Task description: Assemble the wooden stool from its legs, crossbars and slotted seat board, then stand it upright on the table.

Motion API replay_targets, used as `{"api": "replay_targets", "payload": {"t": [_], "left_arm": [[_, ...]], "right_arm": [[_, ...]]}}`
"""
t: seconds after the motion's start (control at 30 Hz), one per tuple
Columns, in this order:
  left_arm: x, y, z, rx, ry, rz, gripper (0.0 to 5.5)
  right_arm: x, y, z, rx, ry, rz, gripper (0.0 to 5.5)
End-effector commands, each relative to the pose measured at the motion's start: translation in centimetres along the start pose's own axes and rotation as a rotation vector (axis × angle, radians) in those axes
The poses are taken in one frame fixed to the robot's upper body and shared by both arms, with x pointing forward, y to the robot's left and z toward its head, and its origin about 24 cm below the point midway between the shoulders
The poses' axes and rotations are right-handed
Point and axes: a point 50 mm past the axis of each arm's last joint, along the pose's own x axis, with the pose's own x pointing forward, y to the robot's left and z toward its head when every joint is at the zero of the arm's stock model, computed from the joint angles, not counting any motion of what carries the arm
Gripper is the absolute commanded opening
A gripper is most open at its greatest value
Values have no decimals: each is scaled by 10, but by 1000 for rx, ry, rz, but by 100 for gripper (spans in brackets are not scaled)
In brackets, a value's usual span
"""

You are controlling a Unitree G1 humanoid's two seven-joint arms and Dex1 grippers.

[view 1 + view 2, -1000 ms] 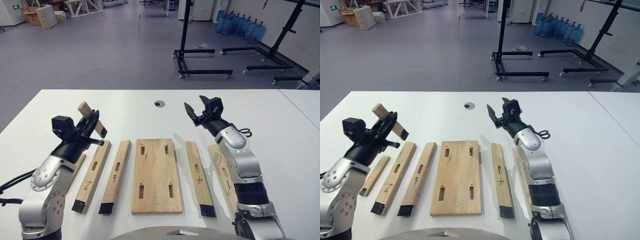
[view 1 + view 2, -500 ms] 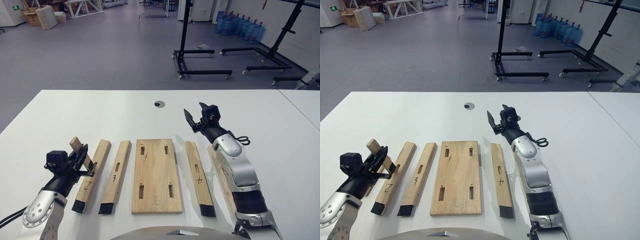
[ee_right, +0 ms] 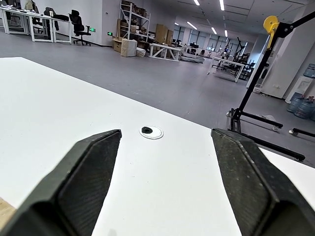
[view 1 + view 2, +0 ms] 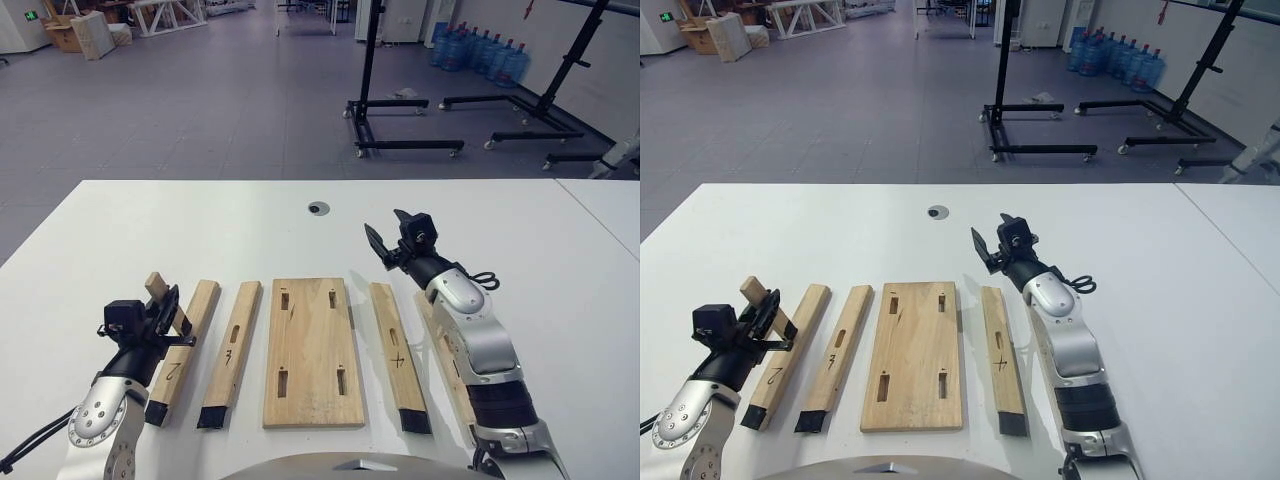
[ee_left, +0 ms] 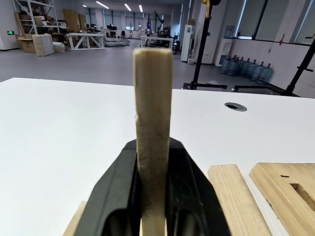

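In the lower left, the left gripper (image 4: 167,313) is closed firmly on a short crossbar (image 4: 155,287), beside the leftmost leg (image 4: 188,338). Right gripper (image 4: 390,238), centre-right, is wide open and empty. The crossbar looks light and stiff; hold it mid-length.

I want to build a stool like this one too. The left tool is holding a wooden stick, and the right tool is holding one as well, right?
Not quite. The left tool does hold a wooden stick, but the right tool holds nothing. The right wrist view shows its two fingers spread open with only the white table between them.
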Motion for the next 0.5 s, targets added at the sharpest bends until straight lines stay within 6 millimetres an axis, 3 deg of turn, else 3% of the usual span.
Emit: {"api": "replay_targets", "payload": {"t": [0.03,0.5], "left_arm": [[-1,-3,-12,-11,48,-6,38],[-11,-6,-24,40,28,-25,38]], "right_arm": [[6,-5,6,-19,-8,8,335],[8,-17,3,-125,-4,-22,335]]}}
